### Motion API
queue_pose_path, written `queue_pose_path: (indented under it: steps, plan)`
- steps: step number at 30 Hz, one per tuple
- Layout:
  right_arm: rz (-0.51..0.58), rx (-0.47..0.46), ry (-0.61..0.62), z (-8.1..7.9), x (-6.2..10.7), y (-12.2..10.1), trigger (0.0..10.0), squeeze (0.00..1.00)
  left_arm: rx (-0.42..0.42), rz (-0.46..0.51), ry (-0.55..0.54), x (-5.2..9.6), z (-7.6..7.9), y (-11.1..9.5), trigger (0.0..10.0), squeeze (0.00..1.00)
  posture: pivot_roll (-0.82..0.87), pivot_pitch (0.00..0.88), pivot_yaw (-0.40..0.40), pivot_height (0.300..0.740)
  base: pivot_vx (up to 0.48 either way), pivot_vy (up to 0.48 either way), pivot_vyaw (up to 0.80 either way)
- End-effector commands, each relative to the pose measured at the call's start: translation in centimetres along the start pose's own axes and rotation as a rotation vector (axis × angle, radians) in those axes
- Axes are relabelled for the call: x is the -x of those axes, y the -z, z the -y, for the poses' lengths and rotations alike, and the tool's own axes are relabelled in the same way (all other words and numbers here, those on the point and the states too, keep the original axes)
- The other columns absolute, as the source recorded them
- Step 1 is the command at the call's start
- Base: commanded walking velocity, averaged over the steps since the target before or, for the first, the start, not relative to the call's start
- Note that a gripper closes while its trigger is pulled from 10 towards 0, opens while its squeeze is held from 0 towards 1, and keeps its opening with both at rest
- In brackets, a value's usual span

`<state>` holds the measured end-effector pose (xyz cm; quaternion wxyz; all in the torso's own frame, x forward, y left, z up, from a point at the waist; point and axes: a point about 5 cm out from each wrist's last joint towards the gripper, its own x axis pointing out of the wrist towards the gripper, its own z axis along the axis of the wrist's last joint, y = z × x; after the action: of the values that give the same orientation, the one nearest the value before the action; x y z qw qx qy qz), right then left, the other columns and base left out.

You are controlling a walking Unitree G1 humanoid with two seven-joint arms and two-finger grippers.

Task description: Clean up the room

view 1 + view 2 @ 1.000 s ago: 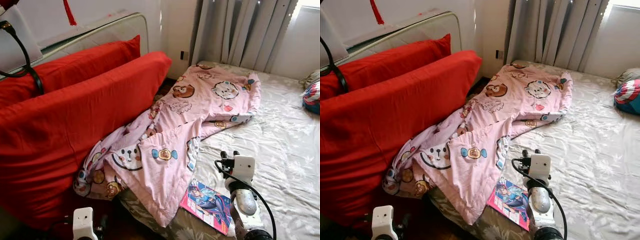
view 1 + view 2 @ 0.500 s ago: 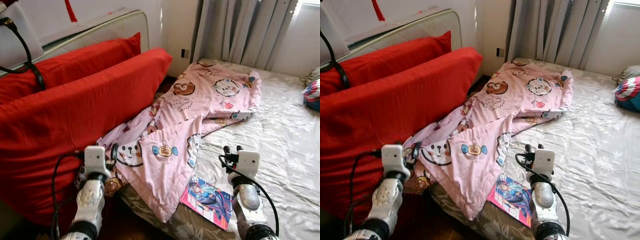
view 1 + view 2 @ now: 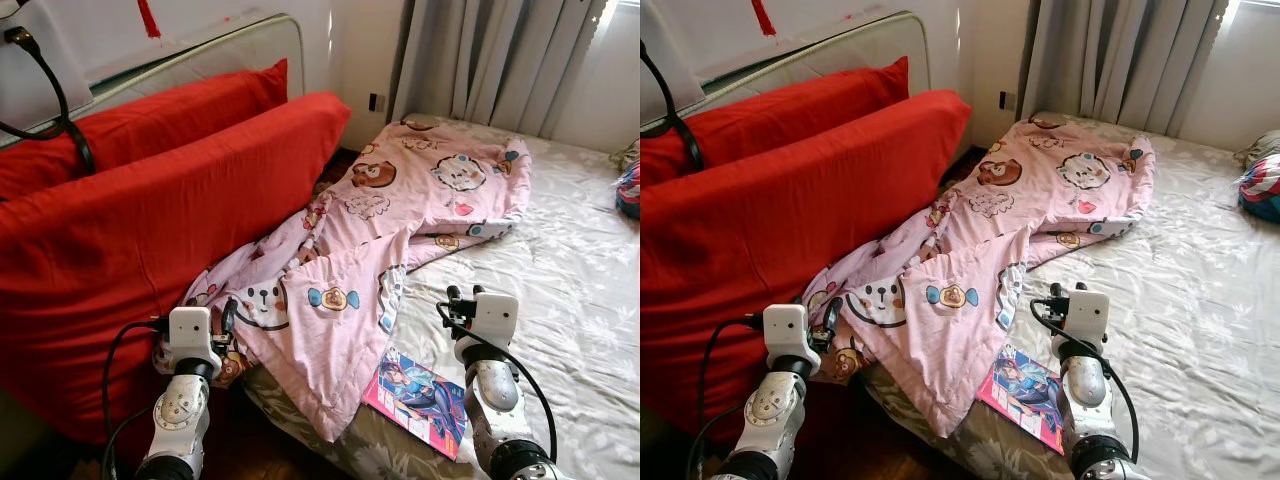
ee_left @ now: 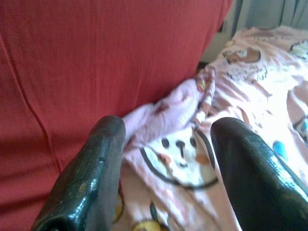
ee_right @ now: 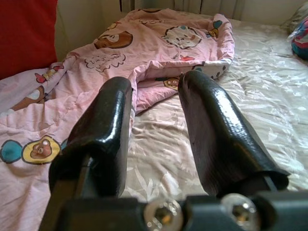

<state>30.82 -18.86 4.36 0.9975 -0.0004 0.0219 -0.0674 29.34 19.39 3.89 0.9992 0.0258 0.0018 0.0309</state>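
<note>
Your left gripper (image 4: pixel 166 159) is hovering w/ fingers spread, pink blanket (image 3: pixel 400 230) just ahead; right gripper (image 5: pixel 154 120) is also released, over bed sheet (image 3: pixel 580 300).

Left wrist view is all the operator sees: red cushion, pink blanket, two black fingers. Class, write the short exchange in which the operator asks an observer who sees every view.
Operator: Is there anything else on the bed besides the blanket?
Observer: Yes, a comic book lies by the bed's near edge, beside the blanket's hanging corner.
Operator: Where is the right gripper?
Observer: Over the pale sheet, just past the book, open and holding nothing.
Operator: Is the left gripper touching the blanket?
Observer: It is open at the blanket's hanging lower edge, next to the red cushion; contact cannot be told.
</note>
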Motion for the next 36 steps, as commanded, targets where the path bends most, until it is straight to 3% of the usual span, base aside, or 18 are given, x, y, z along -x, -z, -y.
queue_pose_path:
  steps: [1, 19, 36]
  plan:
    - [-0.015, -0.004, 0.0, -0.1, 0.2, 0.3, 10.0, 0.0, 0.006, -0.019, 0.009, -0.1, 0.1, 0.2, 10.0, 0.0, -0.05, 0.019, 0.008, 0.675, 0.0, 0.0, 0.0]
    - [-0.101, 0.009, 0.01, -0.4, 0.7, 1.7, 10.0, 0.0, 0.034, -0.052, 0.024, 0.0, 0.3, 0.6, 10.0, 0.0, -0.05, 0.002, 0.015, 0.667, 0.0, 0.0, 0.0]
    - [-0.1, 0.0, 0.004, -0.5, 0.8, 1.8, 10.0, 0.0, 0.042, -0.058, 0.034, 0.0, 0.6, 0.7, 10.0, 0.0, -0.05, 0.011, 0.011, 0.663, 0.0, 0.0, 0.0]
